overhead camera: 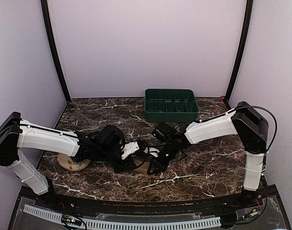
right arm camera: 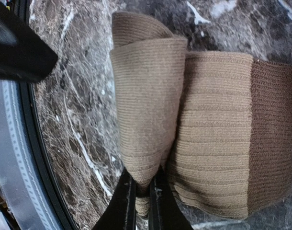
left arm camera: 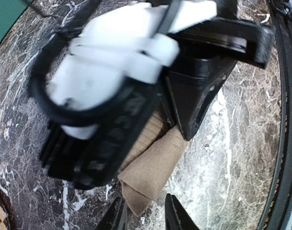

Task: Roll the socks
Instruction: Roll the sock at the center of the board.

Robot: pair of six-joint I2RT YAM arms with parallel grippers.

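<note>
1 sock (right arm camera: 151, 120): right gripper (right arm camera: 142, 194), arm stretched low toward centre, clamped its folded edge; left gripper (left arm camera: 144, 218), likewise low, stood apart astride its end.

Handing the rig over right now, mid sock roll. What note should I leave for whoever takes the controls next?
Right claw: shut, pinching the folded edge of the tan sock.
Left claw: open, fingers either side of one end of the sock, not gripping it.
Where: the sock lies on the marble table, front centre between the arms. The green tray is at the back and the dish is by the left arm.
Done: one end is lifted and folded over the ribbed part.
Left: it is only a loose fold, so the roll itself remains. No other sock can be made out.
</note>
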